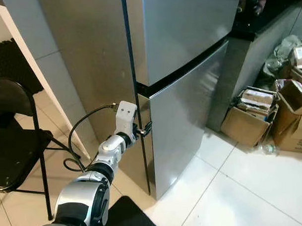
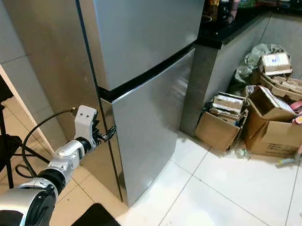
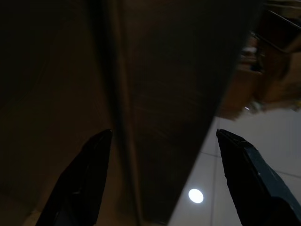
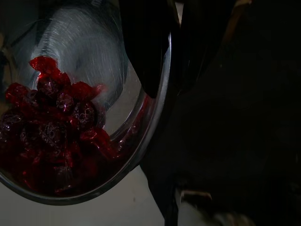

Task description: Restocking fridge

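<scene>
The silver two-door fridge stands shut, its lower door (image 1: 185, 114) under the upper door (image 1: 183, 30). My left gripper (image 1: 143, 128) reaches to the left edge of the lower door, just below the dark gap between the doors. In the left wrist view the left gripper (image 3: 163, 136) is open, with the door's edge seam between its black fingers (image 3: 84, 179). In the right wrist view my right gripper (image 4: 175, 47) is shut on the rim of a steel bowl (image 4: 160, 108), one finger inside and one outside. Candies in shiny red wrappers lie in the bowl.
A black folding chair (image 1: 11, 138) stands close on the left. A black mat (image 1: 132, 219) lies at my feet. Open cardboard boxes (image 2: 274, 122) and clutter sit on the white tiles to the right, below a black counter (image 2: 228, 26).
</scene>
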Robot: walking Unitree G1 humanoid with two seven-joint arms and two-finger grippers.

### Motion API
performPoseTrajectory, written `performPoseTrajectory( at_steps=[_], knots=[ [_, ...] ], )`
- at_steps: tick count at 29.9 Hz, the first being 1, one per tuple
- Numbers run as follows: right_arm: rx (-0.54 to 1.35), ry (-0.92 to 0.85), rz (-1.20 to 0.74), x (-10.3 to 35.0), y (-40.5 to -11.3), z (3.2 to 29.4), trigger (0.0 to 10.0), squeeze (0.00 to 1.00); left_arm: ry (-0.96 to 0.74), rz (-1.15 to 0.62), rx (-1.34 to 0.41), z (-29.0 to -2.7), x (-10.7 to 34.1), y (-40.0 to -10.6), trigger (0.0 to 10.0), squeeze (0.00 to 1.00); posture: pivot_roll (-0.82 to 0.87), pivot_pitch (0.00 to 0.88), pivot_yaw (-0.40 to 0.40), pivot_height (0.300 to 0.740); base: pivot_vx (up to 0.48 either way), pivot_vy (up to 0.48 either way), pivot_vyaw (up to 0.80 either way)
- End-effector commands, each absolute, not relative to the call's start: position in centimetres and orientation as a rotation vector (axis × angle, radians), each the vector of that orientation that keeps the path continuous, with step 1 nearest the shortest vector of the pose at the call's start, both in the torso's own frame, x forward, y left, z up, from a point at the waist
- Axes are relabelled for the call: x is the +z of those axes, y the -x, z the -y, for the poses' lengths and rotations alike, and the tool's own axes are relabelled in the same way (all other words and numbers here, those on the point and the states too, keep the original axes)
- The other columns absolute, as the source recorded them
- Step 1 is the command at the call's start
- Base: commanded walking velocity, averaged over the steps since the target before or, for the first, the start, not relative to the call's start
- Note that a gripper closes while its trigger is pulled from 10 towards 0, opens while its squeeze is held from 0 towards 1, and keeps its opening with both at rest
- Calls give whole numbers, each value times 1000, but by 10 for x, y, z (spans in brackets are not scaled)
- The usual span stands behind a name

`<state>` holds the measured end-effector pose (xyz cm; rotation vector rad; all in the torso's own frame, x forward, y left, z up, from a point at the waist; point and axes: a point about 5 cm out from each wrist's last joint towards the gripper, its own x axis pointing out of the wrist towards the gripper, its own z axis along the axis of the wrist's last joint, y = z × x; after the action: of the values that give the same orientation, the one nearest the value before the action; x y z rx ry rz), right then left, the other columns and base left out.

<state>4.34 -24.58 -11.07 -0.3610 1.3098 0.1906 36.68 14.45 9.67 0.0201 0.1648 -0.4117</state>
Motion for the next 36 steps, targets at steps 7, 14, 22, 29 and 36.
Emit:
performPoseTrajectory(
  at_steps=[7, 14, 22, 29, 36],
  knots=[
    [187, 382, -1307, -109, -37, 252, 10000, 0, -23, -133, -486, -136, 113, -375, 10000, 0, -184, 118, 41, 740, 0, 0, 0],
    [190, 386, -1275, -108, -45, 251, 10000, 0, -20, -69, -544, -121, 134, -383, 10000, 0, -191, 113, 40, 740, 0, 0, 0],
    [192, 391, -1268, -107, -48, 253, 10000, 0, 19, -55, -697, -98, 135, -379, 10000, 0, -189, 115, 40, 740, 0, 0, 0],
    [190, 393, -1262, -107, -52, 252, 10000, 0, -20, -52, -925, -67, 124, -362, 10000, 0, -180, 103, 42, 740, 0, 0, 0],
    [190, 391, -1252, -107, -56, 250, 10000, 0, 6, -36, -1054, -45, 119, -350, 10000, 0, -168, 92, 48, 740, 0, 0, 0]
  ],
)
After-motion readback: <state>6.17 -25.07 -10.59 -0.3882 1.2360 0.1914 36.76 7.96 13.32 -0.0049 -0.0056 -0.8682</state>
